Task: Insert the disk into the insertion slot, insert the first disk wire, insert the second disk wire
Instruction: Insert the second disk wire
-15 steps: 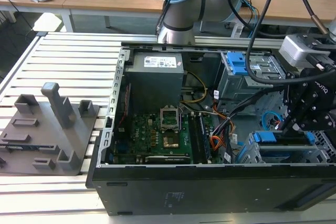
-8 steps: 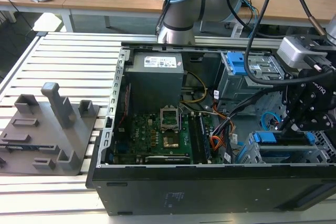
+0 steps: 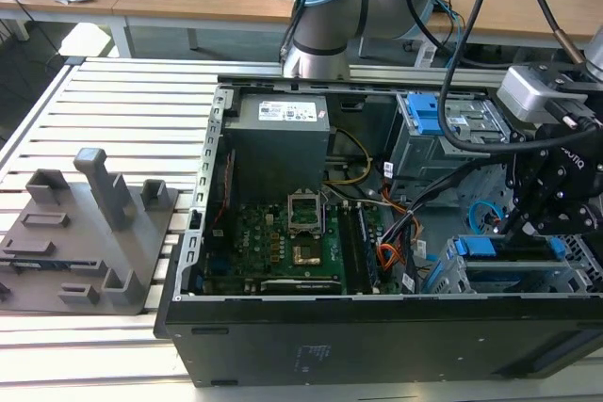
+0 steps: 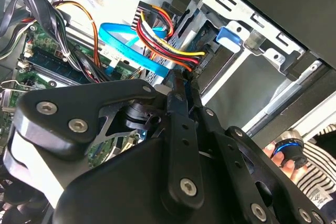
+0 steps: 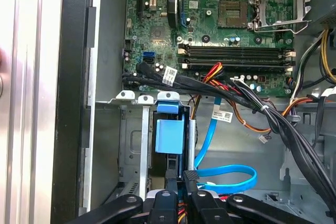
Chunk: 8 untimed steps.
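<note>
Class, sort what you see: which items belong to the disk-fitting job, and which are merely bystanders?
Job: disk, insertion slot, blue cable, end effector.
Bystanders: grey fixture block, power supply, motherboard, taller bay.

The exterior view looks down from high at my open computer case [image 3: 377, 233]; both wrist views sit close behind my hand [image 5: 178, 195], sharing the blue cable [image 4: 131, 51].

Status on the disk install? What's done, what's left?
Done: the disk sits in the insertion slot. In hand: the gripper is shut on the blue wire's plug at the disk's end; I cannot tell whether it is seated. The multicoloured power wire runs there too. Left: neither wire is visibly confirmed in.
</note>
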Each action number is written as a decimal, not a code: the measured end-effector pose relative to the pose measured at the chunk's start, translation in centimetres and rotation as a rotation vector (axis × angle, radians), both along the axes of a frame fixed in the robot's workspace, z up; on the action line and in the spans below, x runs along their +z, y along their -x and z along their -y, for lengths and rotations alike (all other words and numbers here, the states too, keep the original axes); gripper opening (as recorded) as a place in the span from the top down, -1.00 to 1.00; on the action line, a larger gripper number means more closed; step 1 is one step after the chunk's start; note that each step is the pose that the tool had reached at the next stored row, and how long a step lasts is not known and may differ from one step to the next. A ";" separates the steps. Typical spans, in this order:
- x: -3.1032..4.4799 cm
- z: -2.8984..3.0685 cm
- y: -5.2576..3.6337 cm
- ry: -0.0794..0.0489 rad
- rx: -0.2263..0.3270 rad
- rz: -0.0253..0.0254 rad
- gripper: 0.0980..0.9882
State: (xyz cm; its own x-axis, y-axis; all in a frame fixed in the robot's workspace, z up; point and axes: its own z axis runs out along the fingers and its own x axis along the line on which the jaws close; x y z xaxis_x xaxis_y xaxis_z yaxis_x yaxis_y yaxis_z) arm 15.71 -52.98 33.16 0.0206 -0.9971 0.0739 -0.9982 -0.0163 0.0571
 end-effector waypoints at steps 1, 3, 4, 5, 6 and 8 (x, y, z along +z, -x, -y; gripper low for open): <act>-0.01 0.00 0.00 0.000 0.000 0.0002 0.85; -0.07 0.00 -0.01 -0.001 0.000 0.0002 0.83; -0.05 0.00 -0.01 -0.001 0.000 0.0000 0.71; 0.02 0.00 0.00 0.001 0.000 0.0001 0.71; 0.21 0.00 0.00 0.001 0.000 0.0001 0.71; 0.82 -0.03 0.00 0.002 0.000 0.0003 0.71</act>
